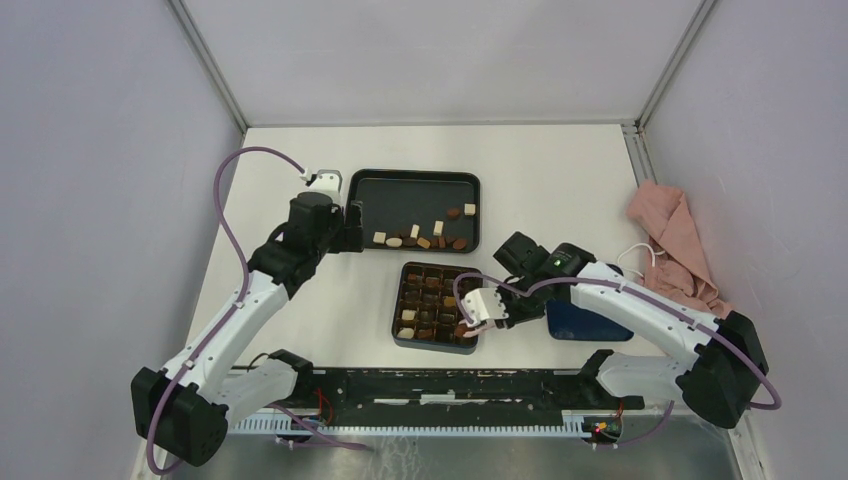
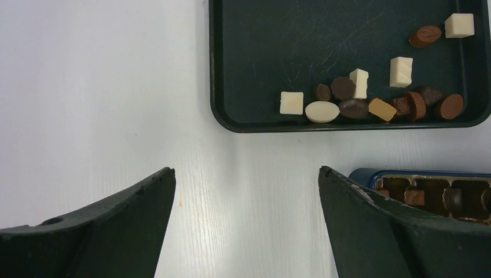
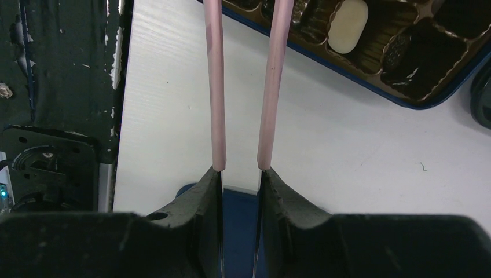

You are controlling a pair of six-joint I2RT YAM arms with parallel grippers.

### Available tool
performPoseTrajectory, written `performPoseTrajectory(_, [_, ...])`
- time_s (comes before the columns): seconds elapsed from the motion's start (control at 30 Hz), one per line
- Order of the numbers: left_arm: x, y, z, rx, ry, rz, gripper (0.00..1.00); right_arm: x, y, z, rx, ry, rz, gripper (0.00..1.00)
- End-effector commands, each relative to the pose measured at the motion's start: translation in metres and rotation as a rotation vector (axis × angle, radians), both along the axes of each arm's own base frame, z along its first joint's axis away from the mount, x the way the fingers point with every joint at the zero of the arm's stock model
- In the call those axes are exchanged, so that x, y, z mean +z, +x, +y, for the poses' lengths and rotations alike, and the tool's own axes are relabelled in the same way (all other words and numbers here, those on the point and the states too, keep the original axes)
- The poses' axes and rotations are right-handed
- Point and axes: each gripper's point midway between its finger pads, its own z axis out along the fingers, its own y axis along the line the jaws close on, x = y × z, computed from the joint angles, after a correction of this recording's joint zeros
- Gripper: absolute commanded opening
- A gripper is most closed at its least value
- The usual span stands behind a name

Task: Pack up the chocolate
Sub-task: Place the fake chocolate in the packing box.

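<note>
**Top external view.** The tray lies at the far middle of the surface. The loose chocolate is gathered along the tray's near edge. The compartment box sits just nearer than the tray, with most cells filled. The left jaws are at the tray's left rim, beside the loose pieces, probably to stay out of the working path. The right jaws are over the box's near right corner. A blue lid lies under the right arm, and a pink cloth lies at the right edge.

**Left wrist view.** The left jaws are spread wide with nothing between them, over bare surface short of the tray. The chocolate rests along the tray's near wall. A corner of the box shows past the right finger.

**Right wrist view.** The right jaws are nearly closed, clamped on the pink tweezers. This grip likely lets a squeeze close the tips. The two prongs run apart toward the box, where a cream oval piece and dark pieces sit in cells. The tips leave the frame, so it cannot be told whether they carry a piece.
</note>
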Motion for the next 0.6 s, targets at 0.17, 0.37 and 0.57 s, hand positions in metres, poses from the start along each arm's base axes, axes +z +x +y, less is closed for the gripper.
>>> performPoseTrajectory(0.17, [0.0086,0.0059,0.0031,-0.014,0.029,-0.038,0.98,-0.0047,0.0011,0.0070,0.011,-0.014,-0.018,0.16])
performPoseTrajectory(0.37, [0.0087,0.0054,0.0027,-0.017,0.027,-0.039,0.98,-0.0083,-0.0008,0.0041,0.017,-0.033,-0.020,0.27])
performPoseTrajectory(0.57, [0.0078,0.0053,0.0013,-0.023,0.024,-0.035,0.98,-0.0058,0.0010,0.0077,0.022,-0.019,-0.028,0.41])
